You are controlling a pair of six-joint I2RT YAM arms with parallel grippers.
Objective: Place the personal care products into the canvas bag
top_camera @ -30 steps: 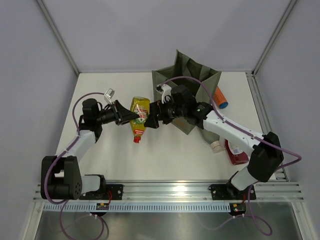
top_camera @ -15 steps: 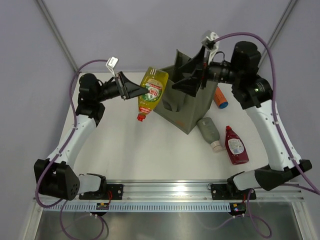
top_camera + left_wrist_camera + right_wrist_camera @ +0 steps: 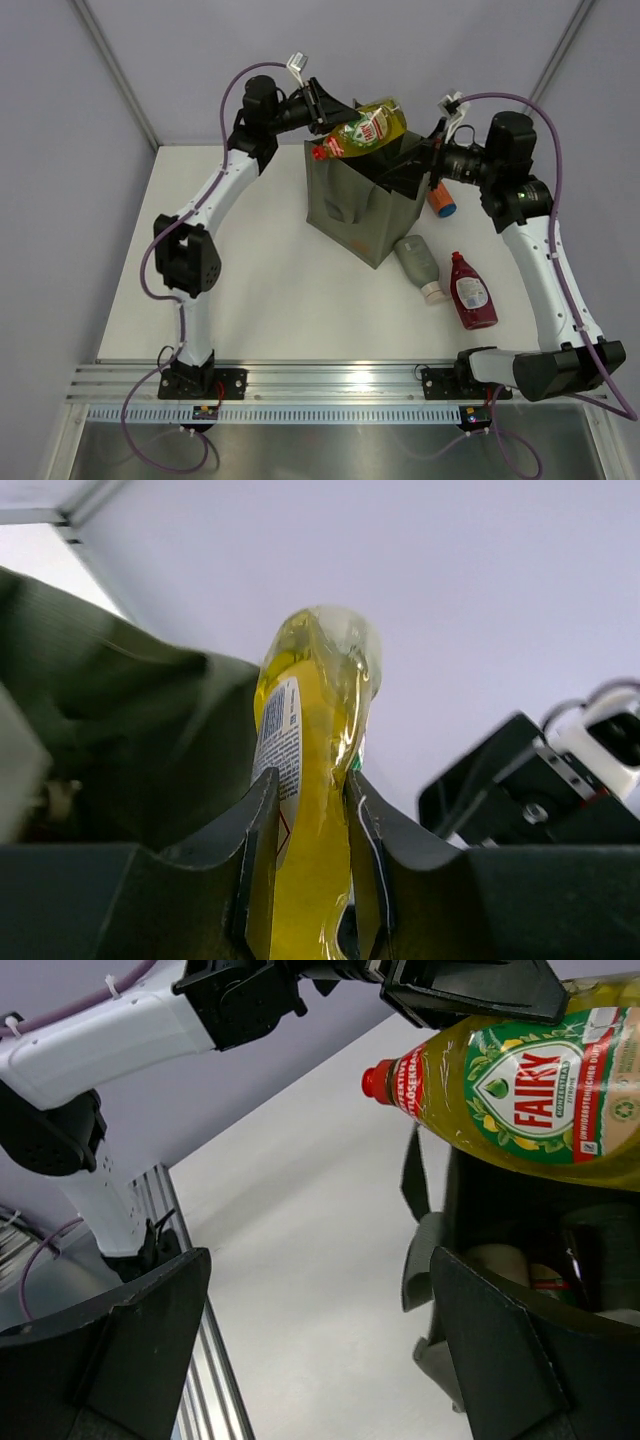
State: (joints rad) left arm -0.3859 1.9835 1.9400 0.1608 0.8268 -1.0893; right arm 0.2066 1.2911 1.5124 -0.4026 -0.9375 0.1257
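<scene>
Well, translucent yellow bottle [image 3: 381,120], red cap [image 3: 320,153].

We see the yellow bottle [image 3: 365,128] blocking the bag [image 3: 350,212] mouth. Right of the bag lie a grey bottle [image 3: 418,262], red bottle [image 3: 472,292] and orange bottle [image 3: 441,200]. Left of it is open table [image 3: 240,270].

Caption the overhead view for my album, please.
Left end effector holds a yellow plastic bottle over the olive-green canvas bag.
</scene>
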